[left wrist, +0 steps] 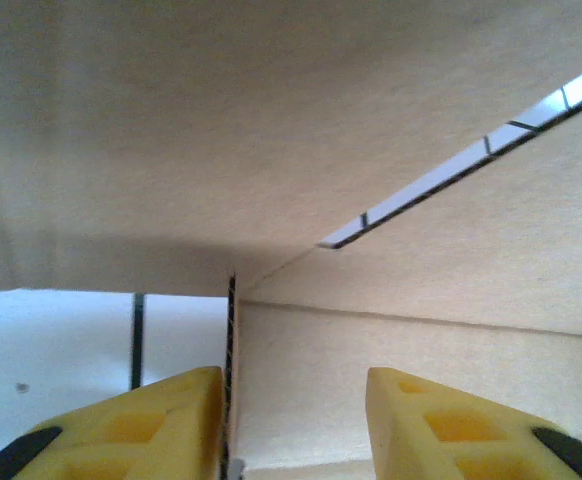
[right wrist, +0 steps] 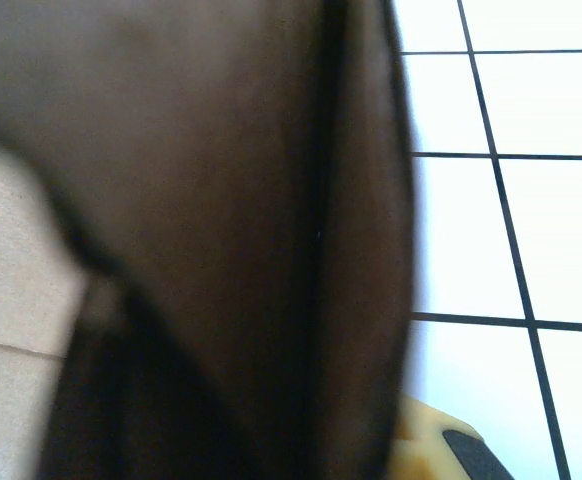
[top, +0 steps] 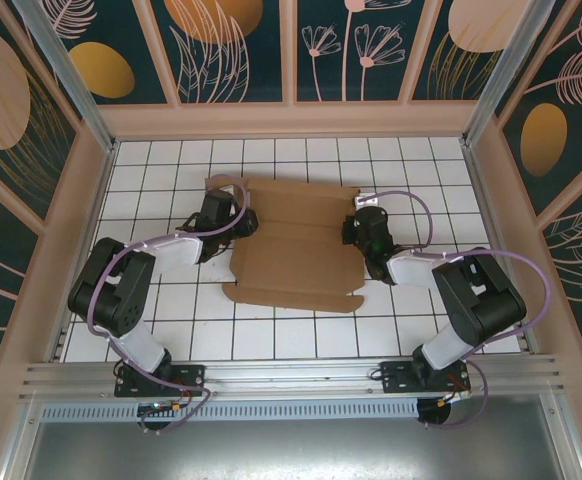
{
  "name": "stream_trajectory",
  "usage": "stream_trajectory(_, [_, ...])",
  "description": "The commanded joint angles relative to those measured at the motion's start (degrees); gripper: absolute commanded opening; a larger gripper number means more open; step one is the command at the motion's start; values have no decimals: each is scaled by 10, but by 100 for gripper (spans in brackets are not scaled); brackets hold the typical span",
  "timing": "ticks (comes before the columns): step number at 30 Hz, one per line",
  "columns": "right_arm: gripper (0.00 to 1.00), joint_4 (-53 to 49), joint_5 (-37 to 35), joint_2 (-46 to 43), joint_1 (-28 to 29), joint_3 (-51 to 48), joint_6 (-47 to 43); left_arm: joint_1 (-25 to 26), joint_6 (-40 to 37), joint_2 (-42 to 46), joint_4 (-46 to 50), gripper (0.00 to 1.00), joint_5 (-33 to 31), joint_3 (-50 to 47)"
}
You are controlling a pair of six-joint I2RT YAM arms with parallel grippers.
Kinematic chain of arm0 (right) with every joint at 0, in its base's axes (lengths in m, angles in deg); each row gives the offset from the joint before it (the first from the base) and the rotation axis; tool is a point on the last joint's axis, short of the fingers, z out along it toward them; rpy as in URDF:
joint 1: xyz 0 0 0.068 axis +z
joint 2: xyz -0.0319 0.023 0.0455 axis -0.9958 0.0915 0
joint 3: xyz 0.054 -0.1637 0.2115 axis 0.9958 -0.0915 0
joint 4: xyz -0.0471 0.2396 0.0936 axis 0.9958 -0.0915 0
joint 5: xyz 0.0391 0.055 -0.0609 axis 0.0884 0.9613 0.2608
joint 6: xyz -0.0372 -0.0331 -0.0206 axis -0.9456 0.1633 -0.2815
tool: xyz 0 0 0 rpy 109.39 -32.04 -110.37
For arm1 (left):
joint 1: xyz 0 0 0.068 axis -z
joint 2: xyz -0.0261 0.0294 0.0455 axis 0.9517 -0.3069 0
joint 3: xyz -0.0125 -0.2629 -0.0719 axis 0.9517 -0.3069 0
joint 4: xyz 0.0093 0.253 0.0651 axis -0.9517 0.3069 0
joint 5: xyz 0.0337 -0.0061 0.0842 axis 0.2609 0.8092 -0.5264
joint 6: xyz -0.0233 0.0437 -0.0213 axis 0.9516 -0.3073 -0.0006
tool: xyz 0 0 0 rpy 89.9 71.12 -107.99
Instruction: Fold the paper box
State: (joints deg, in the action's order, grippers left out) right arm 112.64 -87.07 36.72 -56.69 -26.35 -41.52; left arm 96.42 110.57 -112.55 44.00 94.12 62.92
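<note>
Hidden: a dark, blurred mass sits right against the right wrist camera and covers most of what it sees; it cannot be identified from there.
Cut off: one yellow tip of the right fingers [right wrist: 441, 450] shows at the bottom edge of that view, and the rest is out of frame.
Right fingers: clenched; whether they pinch cardboard cannot be told.
Left fingers [left wrist: 161, 420]: parted, with a thin cardboard edge standing between them against the left one.
Paper box [top: 296, 245]: a partly folded brown die-cut sheet in the middle of the surface, between the two arms, its right rim blocked from above by the right arm [top: 476, 295].
Slit [left wrist: 471, 160]: a narrow gap in the cardboard through which the tiles show.
Surface [top: 301, 335]: white tiles with dark grid lines.
Near edge: a metal rail [top: 291, 375] carrying both arm bases.
Room: dark teal walls [top: 236, 50] with pale flower and leaf patterns, framed in light wood.
</note>
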Motion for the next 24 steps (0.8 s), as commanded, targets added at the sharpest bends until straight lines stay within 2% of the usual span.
stream_trajectory(1, [0,-28,35,19,4,5,-2,6,-17,16,-24,45,36,6])
stream_trajectory(10, [0,-30,41,32,5,13,-5,7,-45,-11,3,47,97,42])
stream_trajectory(20, [0,-35,26,42,9,18,-15,7,-113,-102,153,47,124,151])
stream_trajectory(24, [0,-35,20,43,9,18,-19,7,-118,-117,180,47,120,168])
